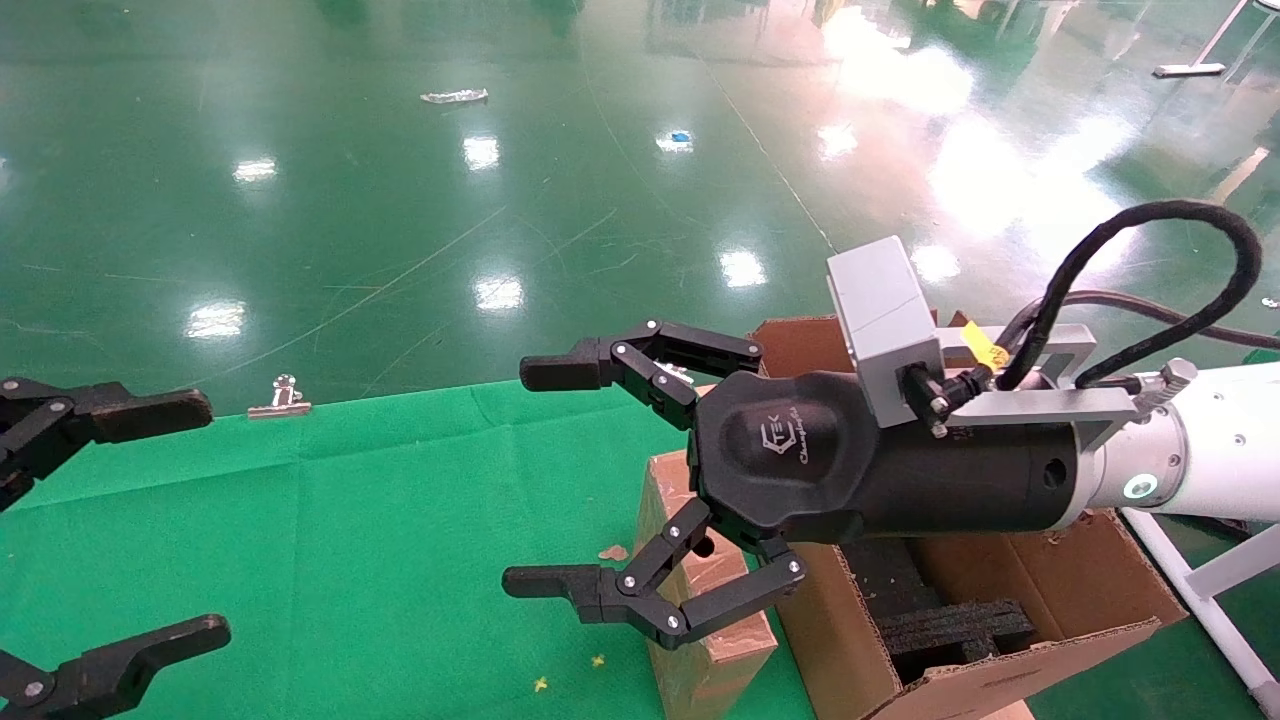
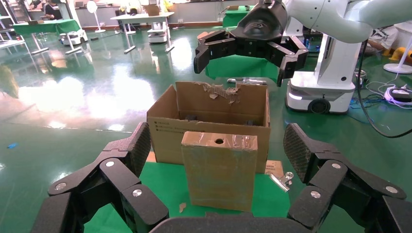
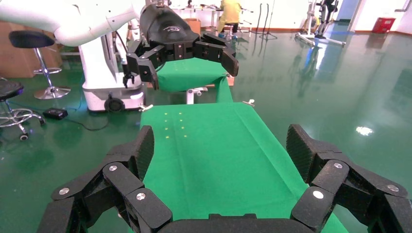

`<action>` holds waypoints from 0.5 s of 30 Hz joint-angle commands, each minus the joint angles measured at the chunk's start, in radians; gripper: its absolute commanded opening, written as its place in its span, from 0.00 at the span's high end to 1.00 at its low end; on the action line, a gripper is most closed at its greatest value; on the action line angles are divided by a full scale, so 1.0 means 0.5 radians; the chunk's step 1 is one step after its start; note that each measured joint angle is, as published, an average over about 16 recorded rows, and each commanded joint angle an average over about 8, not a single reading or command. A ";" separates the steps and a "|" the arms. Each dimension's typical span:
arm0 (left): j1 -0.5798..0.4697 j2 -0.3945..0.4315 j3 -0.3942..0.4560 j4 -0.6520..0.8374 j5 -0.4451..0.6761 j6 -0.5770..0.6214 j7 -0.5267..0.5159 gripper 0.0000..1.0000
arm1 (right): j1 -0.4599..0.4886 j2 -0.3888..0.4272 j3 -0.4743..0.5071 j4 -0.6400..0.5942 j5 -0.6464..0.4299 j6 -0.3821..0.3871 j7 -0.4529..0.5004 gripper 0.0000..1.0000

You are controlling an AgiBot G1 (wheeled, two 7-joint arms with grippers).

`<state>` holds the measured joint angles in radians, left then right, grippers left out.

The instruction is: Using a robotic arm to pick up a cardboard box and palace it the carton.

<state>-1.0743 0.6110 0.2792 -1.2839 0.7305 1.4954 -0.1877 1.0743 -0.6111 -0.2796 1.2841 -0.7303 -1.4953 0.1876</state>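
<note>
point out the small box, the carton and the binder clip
small box (image 2: 219, 174), left wrist view, on its broad front face
carton (image 2: 167, 124), left wrist view, on its outer front wall
binder clip (image 1: 281, 403), head view, on its metal body at the cloth's far edge

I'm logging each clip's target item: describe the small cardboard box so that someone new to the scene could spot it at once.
Start at the green-covered table; at its right end stands the large open carton with a torn flap. The cardboard box stands upright on the cloth just in front of that carton. It is much smaller and narrower, closed, with shiny tape and a small round hole near its top.
</note>
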 commanded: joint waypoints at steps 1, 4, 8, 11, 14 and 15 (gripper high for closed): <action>0.000 0.000 0.000 0.000 0.000 0.000 0.000 0.00 | 0.000 0.000 0.000 0.000 0.000 0.000 0.000 0.00; 0.000 0.000 0.000 0.000 0.000 0.000 0.000 0.00 | 0.000 0.000 0.000 0.000 0.000 0.000 0.000 0.00; 0.000 0.000 0.000 0.000 0.000 0.000 0.000 0.00 | 0.000 0.000 0.000 0.000 0.000 0.000 0.000 0.00; 0.000 0.000 0.000 0.000 0.000 0.000 0.000 0.00 | 0.000 0.000 0.000 0.000 0.000 0.000 0.000 0.00; 0.000 0.000 0.001 0.000 0.000 0.000 0.000 0.00 | 0.000 0.000 -0.001 0.001 -0.002 0.000 0.000 0.00; 0.000 0.000 0.001 0.000 0.000 0.000 0.000 0.00 | 0.001 0.000 -0.003 0.003 -0.006 0.000 0.000 0.00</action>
<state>-1.0744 0.6111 0.2796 -1.2837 0.7305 1.4954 -0.1874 1.0784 -0.6113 -0.2883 1.2937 -0.7466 -1.4946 0.1934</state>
